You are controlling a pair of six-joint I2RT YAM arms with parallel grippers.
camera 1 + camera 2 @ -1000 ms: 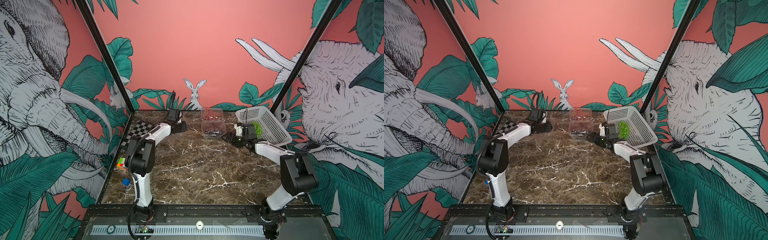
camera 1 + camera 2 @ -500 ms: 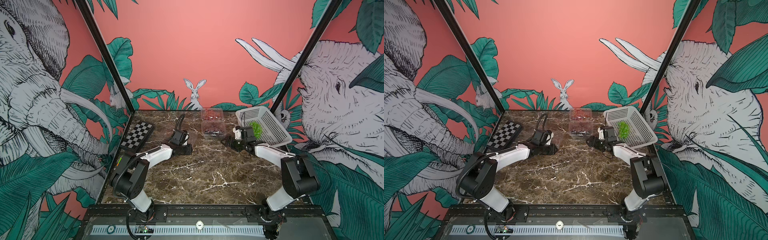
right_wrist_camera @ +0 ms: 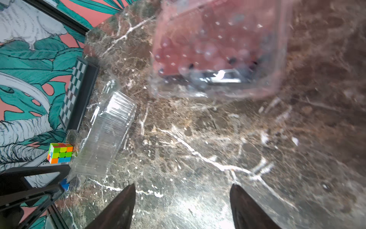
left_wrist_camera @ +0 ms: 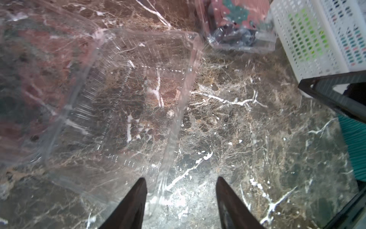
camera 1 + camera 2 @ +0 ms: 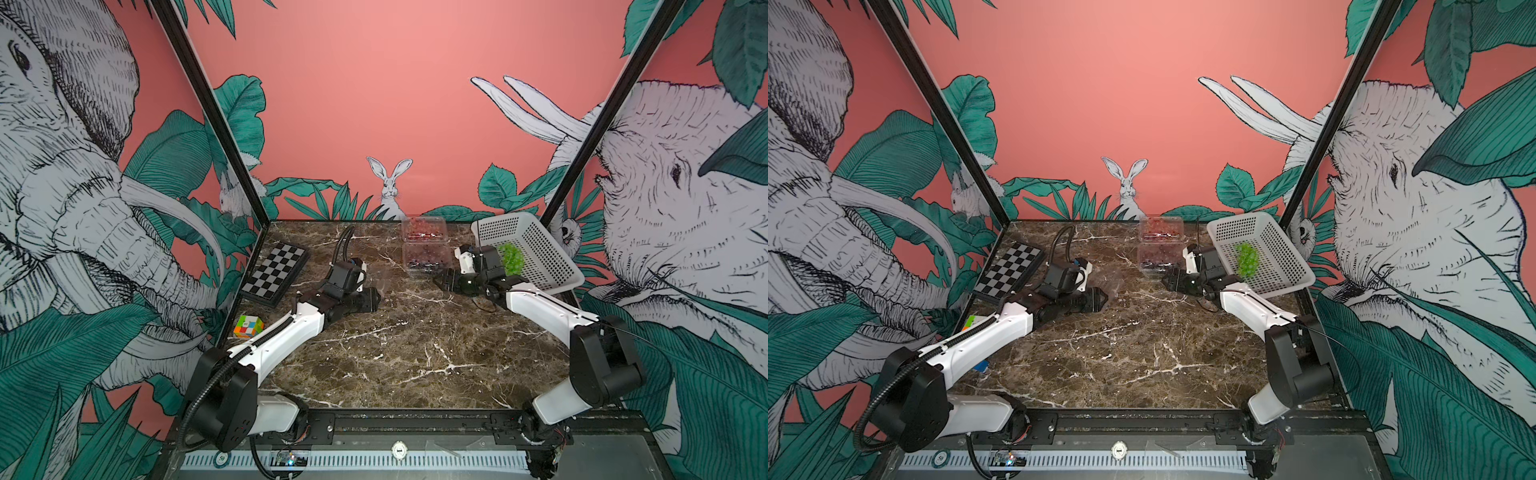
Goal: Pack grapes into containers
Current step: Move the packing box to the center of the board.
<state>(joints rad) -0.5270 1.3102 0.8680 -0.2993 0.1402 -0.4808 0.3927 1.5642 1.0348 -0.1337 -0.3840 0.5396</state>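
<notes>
The step in hand looks like setting out the empty container for the last bunch. It lies left of the middle of the table, seemingly with its lid open, though blur makes that uncertain; its thin rim runs between the parted fingers of the left gripper, which pinch nothing; that arm should draw straight back, near-left, so the rim does not snag. The right gripper hovers wide and empty near the container of dark grapes; the green grapes wait in the tilted basket, far right; its near wall and both filled boxes crowd that reach. The container of red grapes sits farthest; the chessboard and cube lie left, clear.
</notes>
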